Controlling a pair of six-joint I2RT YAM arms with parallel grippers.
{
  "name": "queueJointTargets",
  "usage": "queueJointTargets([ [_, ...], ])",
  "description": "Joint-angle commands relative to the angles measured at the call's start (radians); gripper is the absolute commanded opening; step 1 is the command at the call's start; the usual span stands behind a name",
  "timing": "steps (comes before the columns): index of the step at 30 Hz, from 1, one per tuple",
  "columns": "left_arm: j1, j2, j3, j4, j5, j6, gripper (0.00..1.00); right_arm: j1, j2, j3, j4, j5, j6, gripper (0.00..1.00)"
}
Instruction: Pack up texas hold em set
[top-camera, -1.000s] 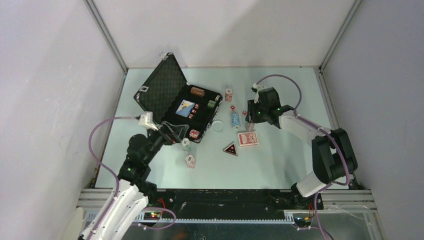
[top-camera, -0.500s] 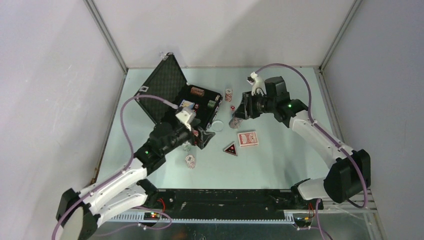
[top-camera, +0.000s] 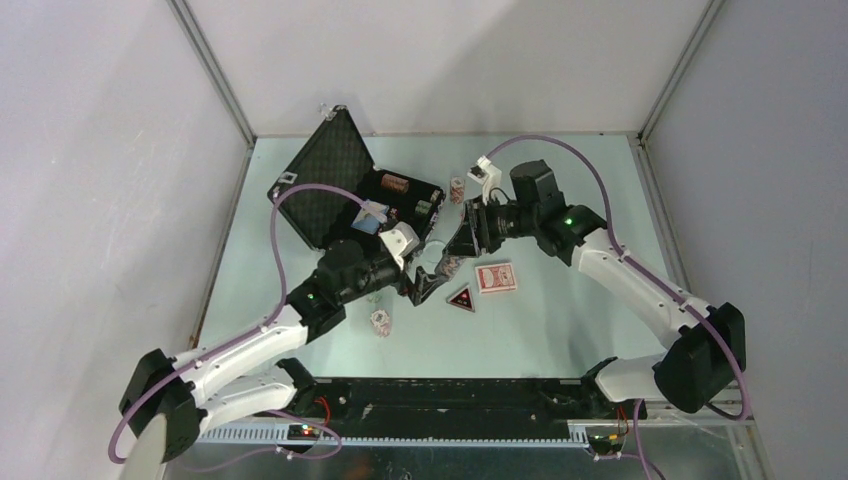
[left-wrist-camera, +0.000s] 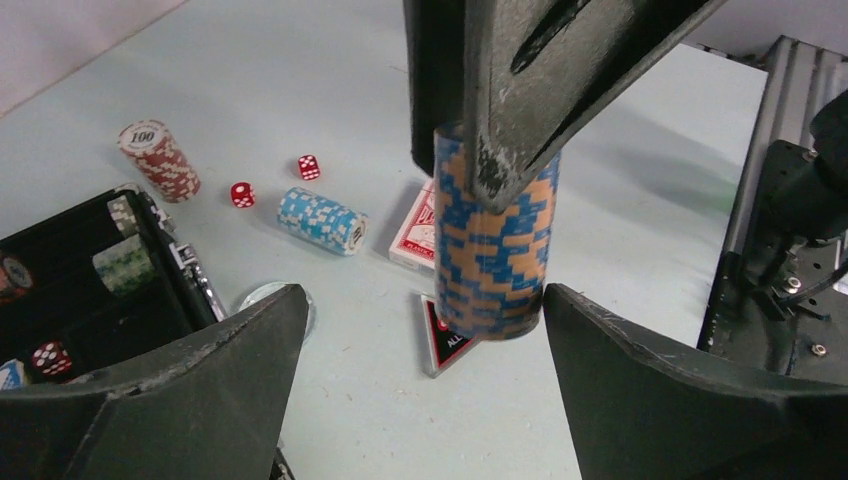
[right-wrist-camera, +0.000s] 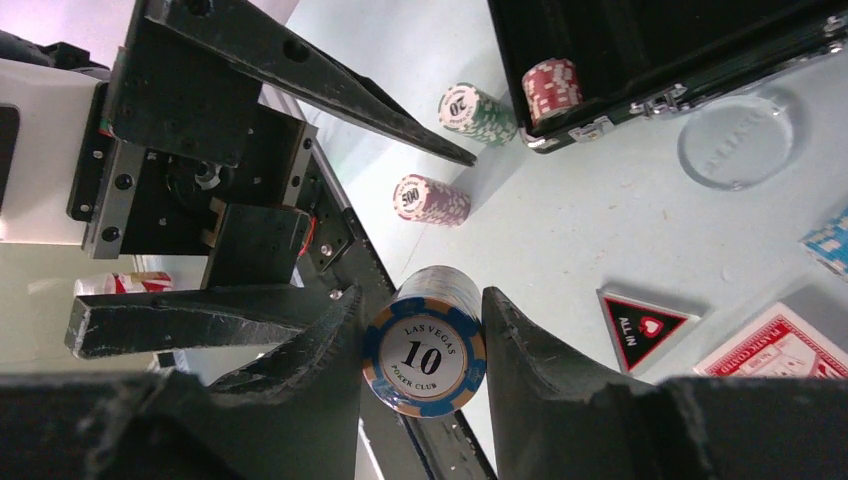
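Blue-orange chip stack (left-wrist-camera: 495, 250) sits pinched in my right gripper (right-wrist-camera: 421, 303); my left gripper (left-wrist-camera: 420, 300) stands wide around it, not touching; black briefcase (top-camera: 325, 180) at ten o'clock, lid up.

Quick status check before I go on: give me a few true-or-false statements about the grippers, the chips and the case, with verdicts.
1. The right gripper is shut on the blue-orange chip stack. True.
2. The left gripper is clamped on that stack. False: its jaws stand open on either side of it.
3. The briefcase is closed. False: its lid stands open.
4. The red card deck lies on the table beside the triangle. True.
5. The light-blue chip stack stands upright. False: it lies on its side.
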Motion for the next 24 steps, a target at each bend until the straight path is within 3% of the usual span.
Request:
queueJointTargets([
  [1,-0.013,0.011,0.061,0.034,0.061,0.037,0.93,0.037,-0.015,0.056,0.083,-0.053,0.046,0.09],
  [11,-0.018,0.034,0.075,0.023,0.105,0.030,0.87,0.079,0.014,0.056,0.147,-0.062,0.090,0.08],
  [13,-0.019,0.045,0.081,0.016,0.119,0.030,0.73,0.081,0.016,0.056,0.153,-0.064,0.095,0.08],
  [14,-0.018,0.050,0.084,0.013,0.123,0.030,0.62,0.082,0.014,0.056,0.155,-0.066,0.096,0.09],
  [16,-0.018,0.055,0.085,0.011,0.124,0.030,0.45,0.082,0.009,0.056,0.157,-0.069,0.094,0.22],
  [17,-0.019,0.055,0.084,0.011,0.124,0.033,0.40,0.083,0.008,0.056,0.152,-0.063,0.092,0.34],
  [19,-0.018,0.056,0.084,0.008,0.115,0.031,0.19,0.079,-0.002,0.050,0.144,-0.028,0.090,0.51],
  [21,-0.018,0.058,0.087,0.001,0.094,0.018,0.03,0.067,-0.020,0.034,0.144,0.012,0.094,0.62],
  [24,-0.017,0.062,0.096,-0.012,0.007,-0.036,0.00,0.029,-0.068,-0.014,0.163,0.093,0.123,0.78],
])
